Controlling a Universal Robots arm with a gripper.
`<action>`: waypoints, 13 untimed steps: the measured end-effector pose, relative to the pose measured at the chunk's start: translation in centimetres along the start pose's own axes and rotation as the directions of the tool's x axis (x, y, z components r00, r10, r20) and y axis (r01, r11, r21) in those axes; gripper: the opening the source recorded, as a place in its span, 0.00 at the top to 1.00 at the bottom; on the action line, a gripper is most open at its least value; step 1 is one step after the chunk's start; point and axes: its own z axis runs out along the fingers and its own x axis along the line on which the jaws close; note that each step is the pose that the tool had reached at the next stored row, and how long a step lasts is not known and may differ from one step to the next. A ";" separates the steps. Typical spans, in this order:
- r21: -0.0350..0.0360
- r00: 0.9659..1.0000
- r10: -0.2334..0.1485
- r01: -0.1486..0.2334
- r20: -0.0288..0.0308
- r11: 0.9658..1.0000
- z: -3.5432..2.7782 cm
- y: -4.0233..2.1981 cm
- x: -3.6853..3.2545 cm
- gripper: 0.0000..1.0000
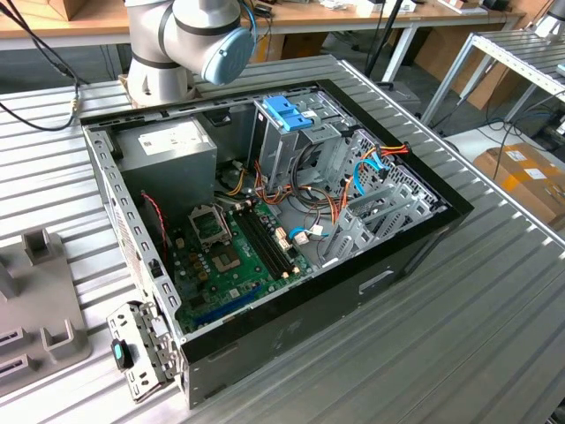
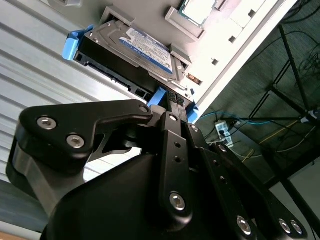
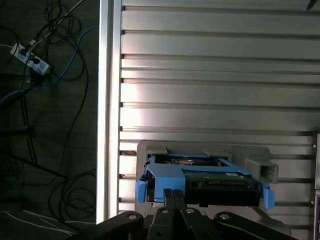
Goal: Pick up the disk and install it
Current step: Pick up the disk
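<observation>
The disk (image 2: 135, 47) is a grey metal drive with a blue-and-white label and light blue rails. It stands on its edge in a pale grey holder (image 3: 250, 152) on the slatted metal table. In the first wrist view the disk (image 3: 210, 175) faces me end-on. My gripper (image 3: 174, 192) has its two black fingers pressed close together at the blue rail on the disk's near end. The second wrist view shows the gripper (image 2: 172, 102) meeting that rail, with blue plastic showing on either side of the fingers. The arm's base (image 1: 190, 40) stands behind the open computer case (image 1: 415, 238).
Inside the open case are a green motherboard (image 1: 225, 256), a grey power supply box (image 1: 168, 146), loose cables and a metal drive cage topped by a blue bracket (image 1: 287, 113). Grey fixtures (image 1: 40, 291) sit at the exterior view's left. The table edge (image 3: 110, 100) drops to a cabled floor.
</observation>
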 end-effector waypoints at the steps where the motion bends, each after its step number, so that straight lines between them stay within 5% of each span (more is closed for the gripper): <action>1: 0.000 1.000 -0.001 0.001 0.000 1.000 0.00 0.01 0.00 0.89; 13: 0.000 1.000 -0.011 0.011 0.000 1.000 0.00 0.05 0.00 0.89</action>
